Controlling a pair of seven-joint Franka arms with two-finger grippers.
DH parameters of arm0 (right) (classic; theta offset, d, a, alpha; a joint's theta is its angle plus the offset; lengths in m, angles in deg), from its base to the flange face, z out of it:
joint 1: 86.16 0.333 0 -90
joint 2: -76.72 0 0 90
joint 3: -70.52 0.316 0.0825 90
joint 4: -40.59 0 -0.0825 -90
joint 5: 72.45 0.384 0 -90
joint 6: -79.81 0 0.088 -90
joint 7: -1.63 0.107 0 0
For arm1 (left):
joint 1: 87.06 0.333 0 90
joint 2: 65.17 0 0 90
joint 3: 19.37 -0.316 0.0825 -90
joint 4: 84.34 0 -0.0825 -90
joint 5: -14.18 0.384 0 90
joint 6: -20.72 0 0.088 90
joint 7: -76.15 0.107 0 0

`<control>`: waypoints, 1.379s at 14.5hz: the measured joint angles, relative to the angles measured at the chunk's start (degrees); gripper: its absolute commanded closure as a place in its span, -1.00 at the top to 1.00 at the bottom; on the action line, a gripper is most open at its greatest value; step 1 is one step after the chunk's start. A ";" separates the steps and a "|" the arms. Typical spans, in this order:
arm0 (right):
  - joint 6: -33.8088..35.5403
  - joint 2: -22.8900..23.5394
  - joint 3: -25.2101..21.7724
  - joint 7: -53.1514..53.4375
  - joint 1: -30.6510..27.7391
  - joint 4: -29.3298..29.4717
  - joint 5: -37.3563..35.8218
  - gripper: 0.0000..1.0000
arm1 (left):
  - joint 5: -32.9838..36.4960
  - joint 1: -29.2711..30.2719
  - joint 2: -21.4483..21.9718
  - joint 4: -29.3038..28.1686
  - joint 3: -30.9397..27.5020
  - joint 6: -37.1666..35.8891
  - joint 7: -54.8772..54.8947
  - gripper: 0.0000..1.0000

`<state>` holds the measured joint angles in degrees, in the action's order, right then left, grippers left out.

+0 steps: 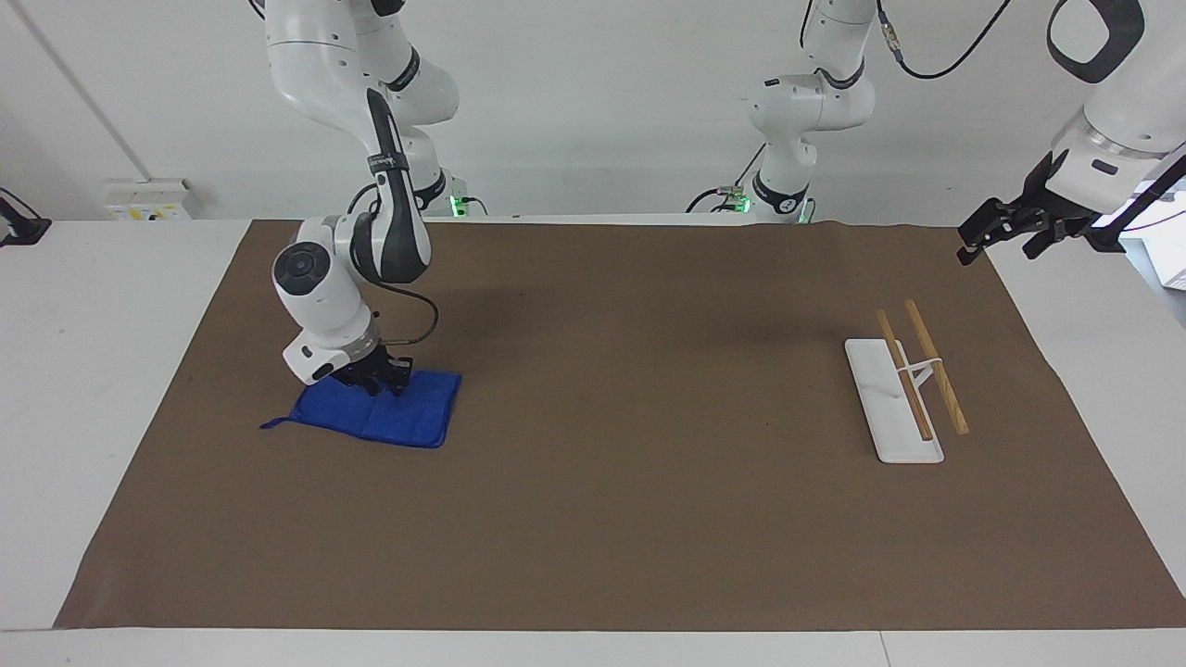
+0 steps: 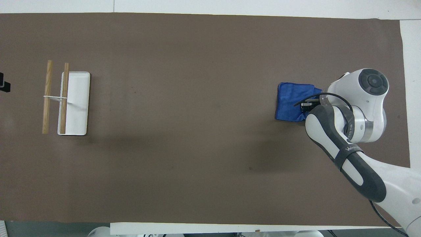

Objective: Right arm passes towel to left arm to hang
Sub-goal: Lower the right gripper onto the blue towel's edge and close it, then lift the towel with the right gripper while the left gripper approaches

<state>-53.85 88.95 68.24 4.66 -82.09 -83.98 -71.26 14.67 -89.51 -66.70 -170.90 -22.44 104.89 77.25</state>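
Observation:
The royal-blue towel lies on the brown mat toward the right arm's end of the table; it also shows in the overhead view. My right gripper is down on the towel's edge nearest the robots and is closing on it, with that edge bunched and slightly raised. In the overhead view the right gripper is mostly hidden under its own wrist. My left gripper waits in the air over the mat's corner at the left arm's end.
A white rack base with two wooden rods stands toward the left arm's end; it also shows in the overhead view. The brown mat covers most of the table.

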 measured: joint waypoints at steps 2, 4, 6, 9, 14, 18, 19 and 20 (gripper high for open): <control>2.51 0.02 0.22 -0.17 0.21 1.21 0.00 -1.00 | 0.00 0.01 0.00 0.00 0.00 0.00 -0.05 0.99; 9.15 -0.03 1.25 -0.28 1.21 6.16 0.43 -1.00 | 0.00 0.06 0.00 0.00 -0.02 0.12 -0.79 0.99; 15.74 -0.21 2.99 -0.24 3.13 13.38 5.76 -1.00 | 0.00 0.15 0.00 0.00 -0.03 0.25 -2.36 0.99; 18.97 -0.35 3.76 0.37 5.90 19.16 19.20 -1.00 | 0.00 0.07 0.15 -1.18 0.06 3.04 -8.76 0.99; 16.93 -0.14 3.82 15.45 9.70 20.03 43.12 -1.00 | -0.07 -5.75 1.62 -12.17 0.86 16.73 -30.40 0.99; 3.59 0.65 3.97 34.70 20.21 20.14 54.77 -1.00 | -0.07 -14.19 0.32 -17.16 1.22 24.48 -53.33 0.99; 0.53 0.92 3.99 38.70 22.67 20.14 57.25 -1.00 | -0.07 -16.21 -0.49 -17.55 1.25 25.71 -59.03 0.99; -2.02 1.14 4.00 42.12 24.53 20.15 59.97 -1.00 | -0.08 -18.22 -1.27 -17.87 1.29 26.77 -64.71 0.99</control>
<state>-55.87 90.10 72.24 46.77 -57.56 -63.83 -11.29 14.59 -107.73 -67.97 -188.78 -21.14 131.66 12.54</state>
